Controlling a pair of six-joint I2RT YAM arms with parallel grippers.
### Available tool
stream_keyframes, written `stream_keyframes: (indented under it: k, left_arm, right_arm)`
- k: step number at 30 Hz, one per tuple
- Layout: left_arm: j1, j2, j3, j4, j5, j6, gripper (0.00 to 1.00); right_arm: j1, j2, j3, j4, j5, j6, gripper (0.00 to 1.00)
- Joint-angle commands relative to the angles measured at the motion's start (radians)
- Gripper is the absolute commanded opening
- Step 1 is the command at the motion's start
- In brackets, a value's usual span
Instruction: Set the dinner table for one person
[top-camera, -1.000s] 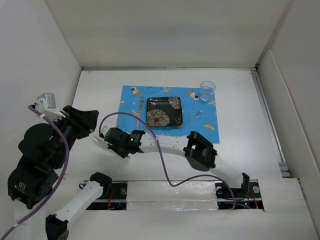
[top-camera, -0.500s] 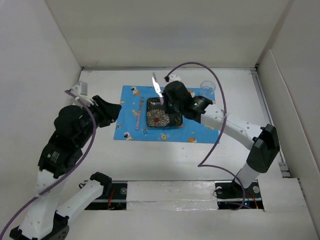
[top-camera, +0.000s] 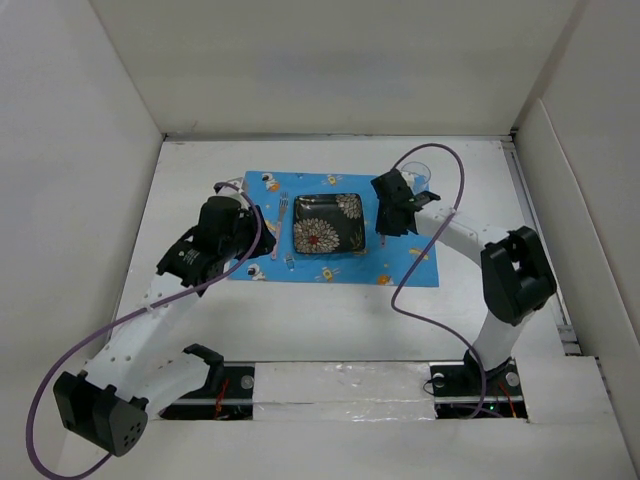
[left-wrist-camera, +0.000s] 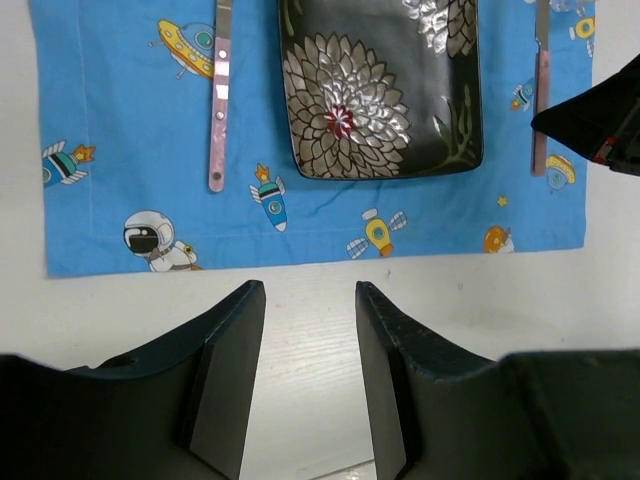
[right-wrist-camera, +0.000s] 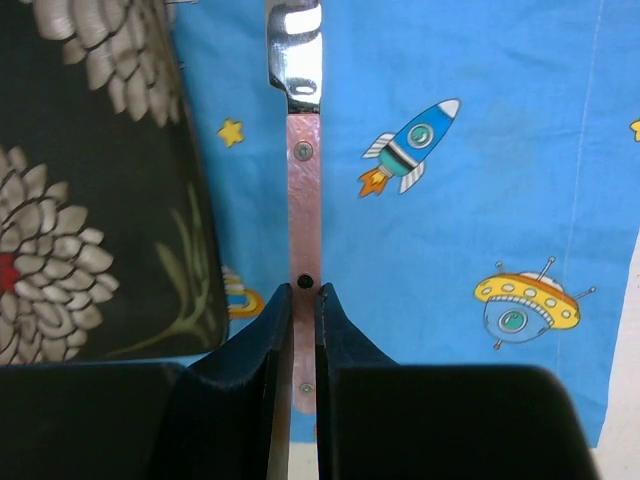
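One knife (right-wrist-camera: 303, 180): on placemat (left-wrist-camera: 130, 120), just right of plate (left-wrist-camera: 380, 90).
Right gripper (right-wrist-camera: 302, 290): pinched on its handle.
Left gripper (left-wrist-camera: 307, 292): parted, empty, above dinner table (top-camera: 330, 320) at placemat's near edge.

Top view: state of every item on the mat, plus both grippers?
placemat, flat on the dinner table
plate, mid-placemat, empty
fork, flat on placemat, left of plate, free
knife, right of plate, handle clamped
glass, upright at placemat's far right corner, partly hidden
left gripper, open, empty, over bare table
right gripper, shut on knife
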Motion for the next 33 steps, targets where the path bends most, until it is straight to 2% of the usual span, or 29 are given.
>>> stream_keyframes:
  k: [1,6,16,17,19,20,23,26,30,31,32,33]
  left_arm:
    - [-0.006,-0.015,0.037,0.063,-0.051,0.048,0.39]
    - [-0.006,-0.024,0.034,0.069,-0.003,0.020,0.39]
    - [-0.006,-0.044,0.046,0.064,-0.014,-0.001,0.40]
    - [-0.006,-0.046,0.049,0.066,-0.014,-0.005,0.40]
    - [-0.006,-0.047,0.048,0.070,-0.015,-0.011,0.43]
    - [-0.006,-0.049,0.049,0.072,-0.018,-0.012,0.53]
    - [-0.006,-0.049,0.058,0.069,-0.018,-0.011,0.60]
    - [-0.006,-0.047,0.074,0.066,-0.020,-0.008,0.61]
    - [-0.006,-0.047,0.120,0.061,-0.061,0.009,0.62]
    - [-0.006,-0.052,0.162,0.063,-0.066,0.009,0.64]
    - [-0.006,-0.055,0.163,0.063,-0.066,0.009,0.64]
    - [-0.006,-0.055,0.184,0.066,-0.068,0.006,0.64]
  right_arm:
    - [-0.020,0.039,0.032,0.058,-0.009,-0.016,0.00]
    - [-0.041,0.105,0.054,0.053,-0.012,-0.051,0.00]
    - [-0.041,0.168,0.071,0.042,-0.024,-0.091,0.01]
    - [-0.041,0.168,0.069,0.041,-0.024,-0.094,0.12]
    - [-0.041,0.156,0.055,0.033,-0.012,-0.094,0.24]
    - [-0.041,0.146,0.048,0.036,-0.011,-0.093,0.35]
    - [-0.041,0.100,0.032,0.041,-0.021,-0.099,0.53]
    - [-0.041,0.045,0.054,0.013,-0.052,-0.117,0.62]
    - [-0.032,-0.056,0.141,-0.057,-0.113,-0.152,0.63]
    - [-0.032,-0.118,0.178,-0.080,-0.136,-0.156,0.46]
    - [-0.032,-0.152,0.178,-0.080,-0.136,-0.153,0.45]
    - [-0.032,-0.189,0.220,-0.085,-0.139,-0.149,0.33]
